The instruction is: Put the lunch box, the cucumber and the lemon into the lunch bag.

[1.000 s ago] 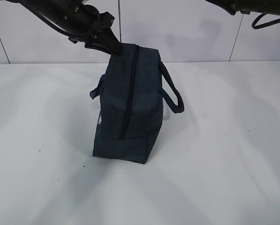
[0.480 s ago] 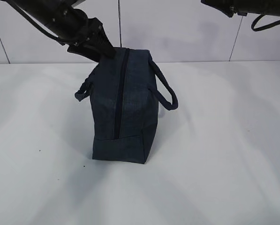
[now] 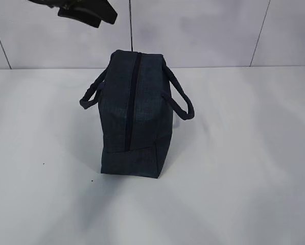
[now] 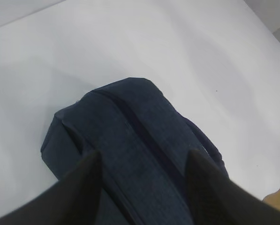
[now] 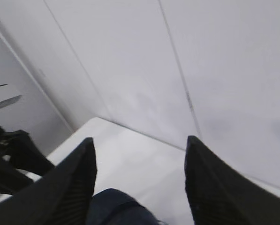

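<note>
The dark navy lunch bag stands upright in the middle of the white table, its black zipper closed along the top, a loop handle on each side. It also shows in the left wrist view and at the bottom of the right wrist view. My left gripper is open and empty, raised above the bag's far end; in the exterior view it is at the top left. My right gripper is open and empty, high above the table, out of the exterior view. The lunch box, cucumber and lemon are out of view.
A white tiled wall rises behind the white table. The left arm shows at the left edge of the right wrist view.
My left gripper has let go of the bag's far top end and risen up and left. The bag has settled upright. The right arm has left the exterior view.
</note>
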